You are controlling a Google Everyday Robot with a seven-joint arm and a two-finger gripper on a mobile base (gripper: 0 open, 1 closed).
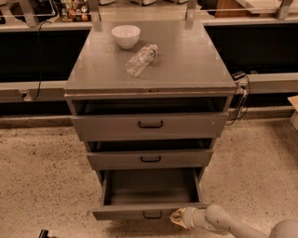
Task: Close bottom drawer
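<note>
Cabinet [149,90]: one, three grey drawers.
Bottom drawer [149,213]: lower centre, pulled out.
Pincer [179,217]: one, lower right, by that drawer's front; cannot tell its grip.
Tabletop [191,60]: one white bowl [125,36], one lying bottle [141,59].

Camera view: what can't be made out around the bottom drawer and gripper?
All in the camera view.
- Gripper, low at the bottom drawer's right front end: whether it touches is unclear.
- Arm: cut off by the bottom edge.
- Top drawer and middle drawer insides: dark under the overhang above.
- Small objects at upper left: too small, clipped by the top edge.
</note>
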